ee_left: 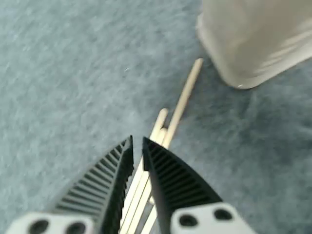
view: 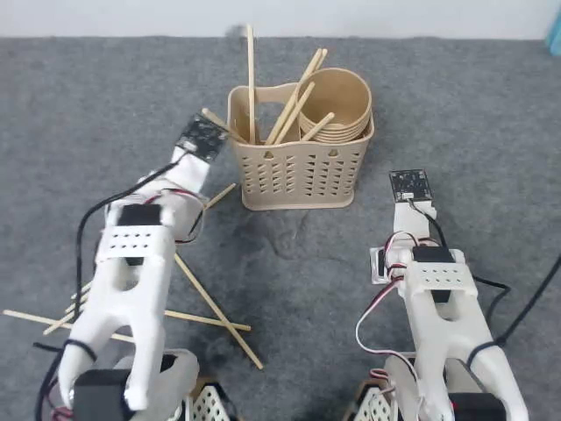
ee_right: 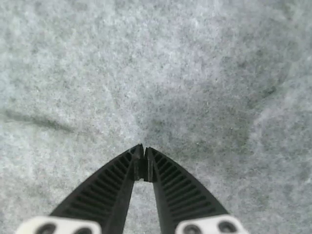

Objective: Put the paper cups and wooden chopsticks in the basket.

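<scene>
Grey felt-like table cover [view: 456,105] runs under everything, and we start at the left claw [ee_left: 138,141]. It is clenched to a thin slit, empty, above a bundle of pale wooden chopsticks [ee_left: 183,97]. We judge it no grasp, because the sticks lie on the cover below the ribbed jaws.

The bundle's long axis runs along the claw's own line. It points straight ahead of the tips, with one stick reaching well past the others. The beige slotted plastic basket [ee_left: 253,44] stands just ahead of that longest tip and a little to one side. Stick and basket wall are near but apart. We think the coming move depends on this: the bundle lies on the cover, not in the claw, so the claw has to open and go down to it.

The left arm [view: 131,263] is stretched forward and its claw is about as near the basket as the right one. A stack of tan paper cups [view: 337,88] already sits inside the basket, beyond the claw, with several sticks leaning beside it.

Behind the left claw, loose chopsticks [view: 215,307] lie crossed on the cover.

The right claw [ee_right: 145,147] is closed on nothing, pointed down at bare felt, and its arm [view: 443,289] is held upright.
</scene>
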